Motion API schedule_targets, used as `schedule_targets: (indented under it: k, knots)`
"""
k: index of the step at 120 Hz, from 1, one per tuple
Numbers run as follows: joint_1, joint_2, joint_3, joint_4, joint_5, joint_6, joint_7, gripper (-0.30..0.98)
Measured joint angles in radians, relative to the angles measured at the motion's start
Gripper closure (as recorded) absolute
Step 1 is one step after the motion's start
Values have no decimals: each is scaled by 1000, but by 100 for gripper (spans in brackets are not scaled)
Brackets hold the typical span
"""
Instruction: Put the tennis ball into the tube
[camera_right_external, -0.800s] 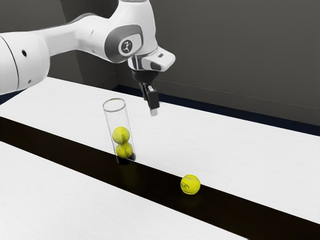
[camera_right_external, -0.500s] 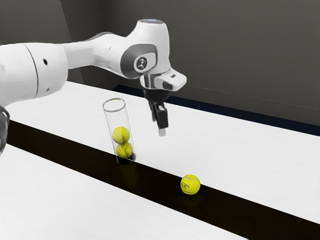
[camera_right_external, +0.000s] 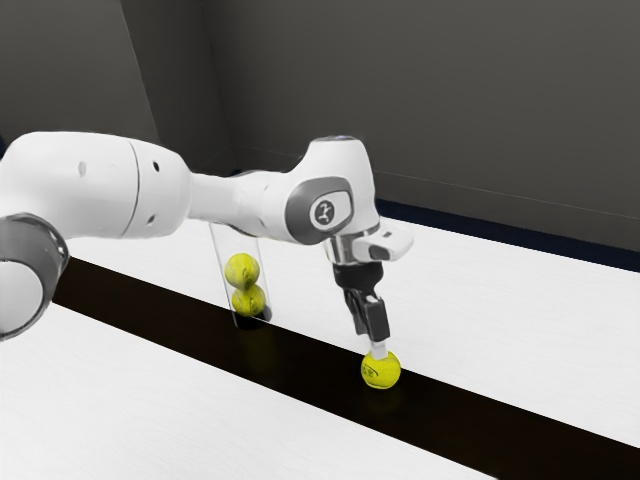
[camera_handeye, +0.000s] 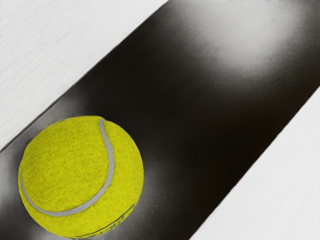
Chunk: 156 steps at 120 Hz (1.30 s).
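My gripper (camera_right_external: 370, 344) points down at the loose tennis ball (camera_right_external: 380, 371), its two fingers apart; the nearer pale fingertip overlaps the ball's upper edge from this angle. Whether it touches is unclear. This ball rests on the dark strip, and the wrist view has the same yellow ball (camera_handeye: 80, 175) with its grey seam. Toward the exterior view's left stands the clear tube (camera_right_external: 262, 252), holding two stacked tennis balls (camera_right_external: 242, 271). The arm covers the tube's rim.
A dark strip (camera_right_external: 300, 366) runs diagonally across the white table (camera_right_external: 500, 300). Behind the table rises a grey wall (camera_right_external: 500, 110). The arm's forearm passes above and in front of the tube.
My hand has come down and toward the exterior view's right, from above the table to the loose ball. The arm now hides the tube's top; the balls and tube have kept their places.
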Motion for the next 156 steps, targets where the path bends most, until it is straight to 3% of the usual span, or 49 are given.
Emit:
schedule_targets:
  k: [27, 71, 99, 126, 156]
  knots:
    - [21, 93, 3, 1, -69, 128, -6, 0]
    - [27, 138, 2, -22, -110, 186, -10, 1]
    - [28, 136, 3, -23, -112, 192, -9, 22]
    - [28, 134, 5, -23, -106, 194, -12, 33]
    - [35, 10, 37, -29, -48, 170, -27, 47]
